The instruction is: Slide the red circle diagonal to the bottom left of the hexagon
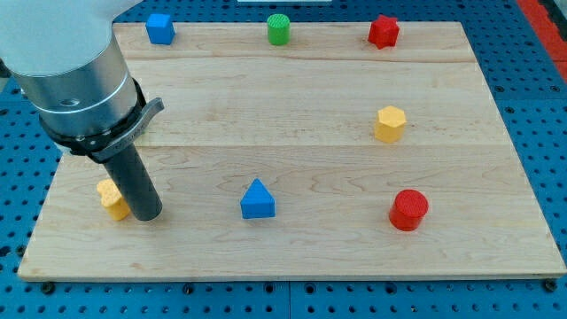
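Standing over the view's lower left of the wooden tabletop [292, 115], the arm's dark rod comes down from a grey cylinder, and my tip [146, 214] rests on the wood just beside, seemingly touching, a small yellow block [110, 197] whose shape I cannot make out because the rod hides part of it. No jaws belong to this arm, only the plain rod, so nothing is released, clenched or grasped.

Far from the tip, at the view's lower right, sits the red circle [408, 209], upright and alone. Above it, slightly toward the view's left and well apart, lies the yellow hexagon [390, 123]. So the red circle is below the hexagon and a touch to its right.

Between the tip and the red circle, near the bottom middle, stands a blue triangle [257, 199]. Along the view's top edge run three more pieces: a blue cube [159, 27] at the left, a green cylinder [279, 28] in the middle, and a red star-like block [383, 31] toward the right. Under the board lies a blue perforated surface [18, 177].
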Robot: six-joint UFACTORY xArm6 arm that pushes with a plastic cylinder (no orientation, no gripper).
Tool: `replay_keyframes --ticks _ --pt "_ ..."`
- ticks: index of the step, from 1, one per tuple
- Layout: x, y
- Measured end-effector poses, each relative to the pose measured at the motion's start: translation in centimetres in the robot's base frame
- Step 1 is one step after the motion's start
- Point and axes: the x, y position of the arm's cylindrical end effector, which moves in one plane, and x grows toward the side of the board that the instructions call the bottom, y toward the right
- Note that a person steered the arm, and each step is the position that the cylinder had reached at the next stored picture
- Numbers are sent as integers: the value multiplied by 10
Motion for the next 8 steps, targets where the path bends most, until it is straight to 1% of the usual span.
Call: replay_keyframes --ticks 2,3,4,5,6,7,8 --pt "0 3" --pt "29 13" --pt "46 51" --pt "47 153" --pt "47 243" --pt "47 254" --pt "46 282"
